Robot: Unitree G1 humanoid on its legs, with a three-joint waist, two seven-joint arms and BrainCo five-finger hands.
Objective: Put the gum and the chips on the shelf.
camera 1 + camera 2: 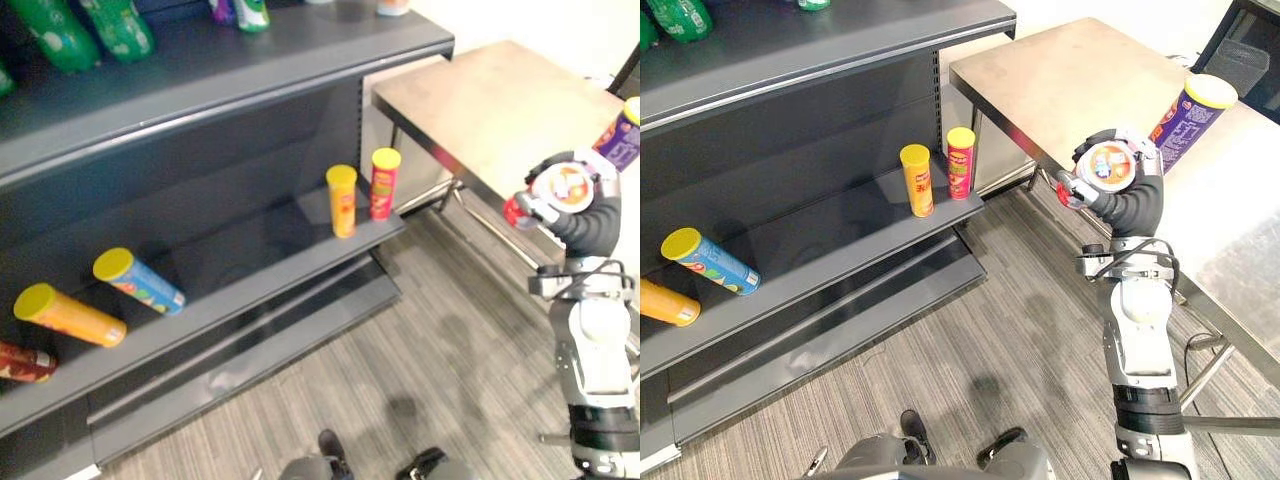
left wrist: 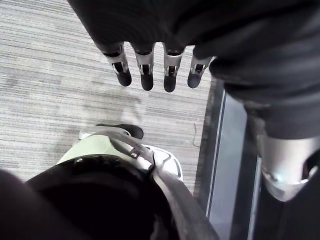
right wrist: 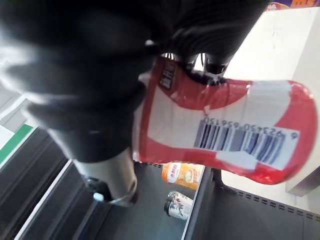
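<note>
The right hand (image 1: 1132, 205) is clamped round the red container (image 1: 1106, 165), probably the gum, holding it clear of the table (image 1: 1060, 80) on the side facing the shelf (image 1: 840, 250), presumably for transfer. Its long axis tilts steeply: the round lid faces the head camera and the base points floorward. The left hand (image 2: 145, 67) hangs with fingers straight and empty, and the purple chips can (image 1: 1193, 118) stands on the table.
</note>
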